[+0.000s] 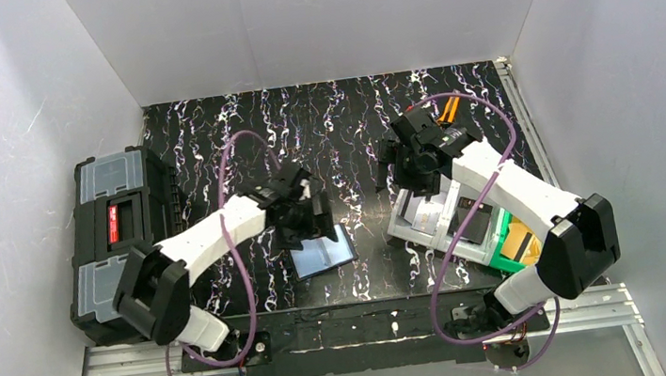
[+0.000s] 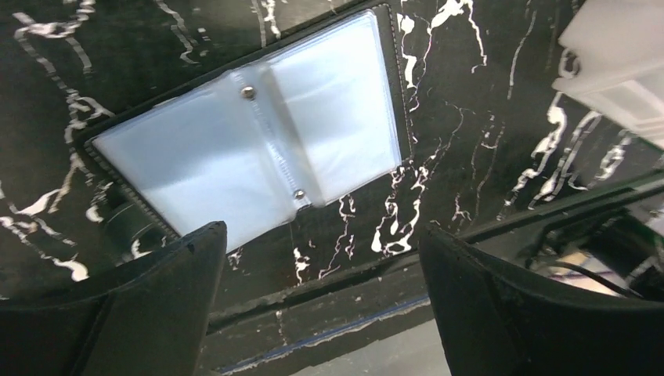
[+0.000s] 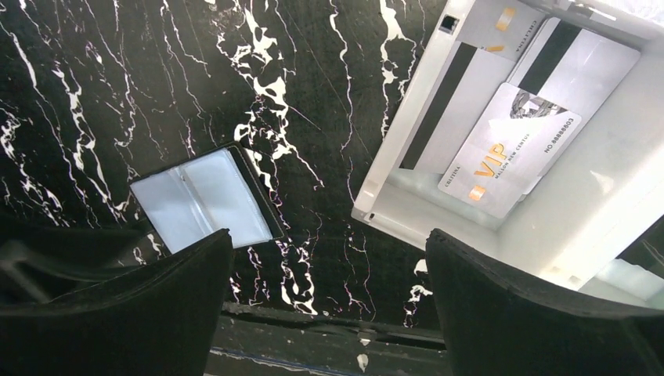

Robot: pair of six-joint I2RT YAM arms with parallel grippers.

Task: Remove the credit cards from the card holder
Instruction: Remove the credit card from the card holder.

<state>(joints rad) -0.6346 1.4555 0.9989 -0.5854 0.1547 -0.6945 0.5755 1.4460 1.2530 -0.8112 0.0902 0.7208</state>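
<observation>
**Item: L tool [image 2: 321, 262] & R tool [image 3: 329, 247], both w/ jaws apart, nothing held. Looks like the closing check of the job.**

L tool hangs just above the card holder [image 2: 258, 133], which lies opened flat on the table [image 1: 350, 120], lower middle of the top view. Its pockets look empty, tho glare hides detail. R tool hovers betw. holder and white bin [image 3: 579, 219], upper right of its wrist view. The credit cards [image 3: 509, 141] lie overlapped inside the bin, apart from the holder. Next: prob. no card left to pull. If one hides in a sleeve, L tool pins the holder and R tool pinches the card edge.
</observation>
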